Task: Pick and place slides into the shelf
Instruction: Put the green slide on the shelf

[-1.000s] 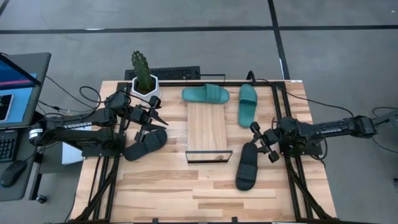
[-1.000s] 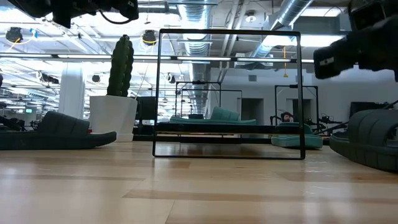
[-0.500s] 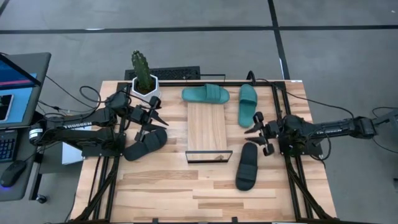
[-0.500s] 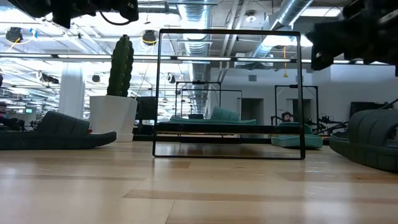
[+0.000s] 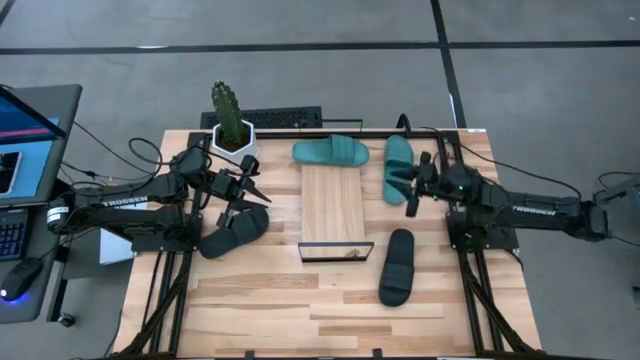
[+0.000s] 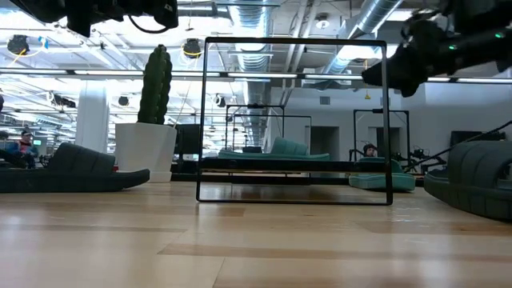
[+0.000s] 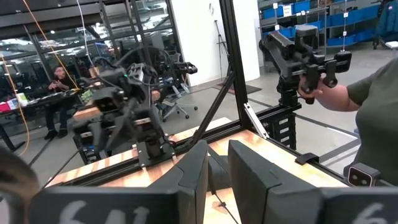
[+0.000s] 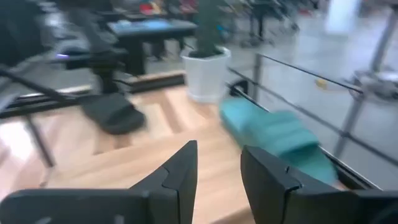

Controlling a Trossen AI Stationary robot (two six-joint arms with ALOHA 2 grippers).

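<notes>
Two teal slides lie flat at the far side: one (image 5: 330, 152) beyond the shelf, one (image 5: 398, 167) to the shelf's right. One black slide (image 5: 232, 232) lies left of the shelf, another (image 5: 397, 266) to its right. The shelf (image 5: 333, 207), a light plank in a black wire frame (image 6: 296, 120), sits mid-table. My left gripper (image 5: 254, 191) hovers above the left black slide, fingers slightly apart, nothing between them (image 7: 217, 174). My right gripper (image 5: 403, 192) is open and empty (image 8: 217, 168), raised over the near end of the right teal slide (image 8: 273, 137).
A cactus in a white pot (image 5: 231, 125) stands at the far left corner. A black frame rail (image 5: 450, 180) runs along the table's right side. A person's hand (image 7: 323, 96) holds a device beyond the table. Bare wood (image 5: 320, 310) lies near the front edge.
My right gripper has risen from beside the right black slide and gone toward the table's far edge, swinging round until it points toward the table's left over the right teal slide. The black slide stays where it lay.
</notes>
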